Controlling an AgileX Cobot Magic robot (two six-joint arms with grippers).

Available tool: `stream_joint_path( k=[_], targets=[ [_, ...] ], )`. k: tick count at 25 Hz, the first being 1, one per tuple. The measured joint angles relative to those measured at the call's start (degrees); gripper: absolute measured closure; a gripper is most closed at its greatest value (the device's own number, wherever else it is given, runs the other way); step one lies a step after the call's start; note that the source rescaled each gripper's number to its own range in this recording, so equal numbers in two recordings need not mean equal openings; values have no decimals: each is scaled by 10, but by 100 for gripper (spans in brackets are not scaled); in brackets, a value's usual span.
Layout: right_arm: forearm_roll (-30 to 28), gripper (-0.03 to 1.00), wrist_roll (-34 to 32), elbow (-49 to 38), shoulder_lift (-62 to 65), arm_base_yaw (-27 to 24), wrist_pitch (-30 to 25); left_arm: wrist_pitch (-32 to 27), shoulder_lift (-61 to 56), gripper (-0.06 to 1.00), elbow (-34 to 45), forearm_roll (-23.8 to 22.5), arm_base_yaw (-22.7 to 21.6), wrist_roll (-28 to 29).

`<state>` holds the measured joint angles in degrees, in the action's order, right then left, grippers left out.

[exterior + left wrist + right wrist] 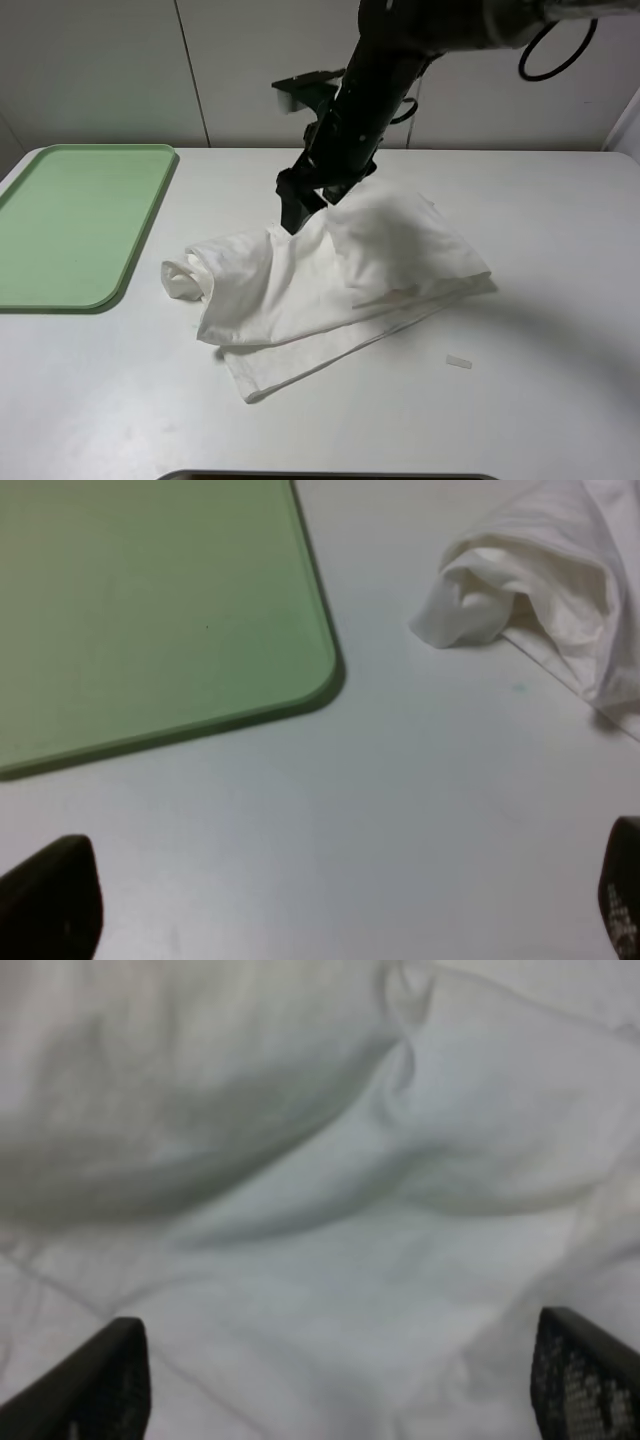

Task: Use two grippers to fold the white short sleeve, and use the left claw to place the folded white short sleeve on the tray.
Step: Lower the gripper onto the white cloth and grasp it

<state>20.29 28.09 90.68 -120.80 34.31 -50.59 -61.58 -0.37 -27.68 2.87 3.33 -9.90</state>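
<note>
Shirt (300, 290) under right pincer (335, 1385), long axis running away from tray (80, 220). Both open, empty; left pincer (335, 905) farther, by tray corner

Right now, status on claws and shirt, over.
Left claw open, near tray. Right claw open over white short sleeve. Garment partly folded, off tray. Nothing between them.

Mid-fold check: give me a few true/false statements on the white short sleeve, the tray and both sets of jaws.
1. The white short sleeve lies on the tray. False: it lies on the table, beside the tray.
2. The left gripper has its jaws open. True.
3. The right gripper has its jaws shut on cloth. False: they stand wide apart over the white short sleeve.
4. The white short sleeve is bunched, not spread flat. True.
</note>
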Motion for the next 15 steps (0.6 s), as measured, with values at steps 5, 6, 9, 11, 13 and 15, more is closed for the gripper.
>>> stream_joint_path(
  k=[5,6,9,11,13,15],
  targets=[
    [-39,13,-17,0,68,-1,-52,0,0,-6,0,0,0,0],
    [-52,13,-24,0,89,-3,-65,0,0,-6,0,0,0,0],
    [-82,13,-52,0,138,-17,-95,0,0,-6,0,0,0,0],
    [-156,13,-108,0,214,-62,-150,0,0,-6,0,0,0,0],
    [-188,12,-136,0,254,-88,-154,0,0,-6,0,0,0,0],
    [-208,11,-160,0,292,-122,-154,0,0,-6,0,0,0,0]
  ],
)
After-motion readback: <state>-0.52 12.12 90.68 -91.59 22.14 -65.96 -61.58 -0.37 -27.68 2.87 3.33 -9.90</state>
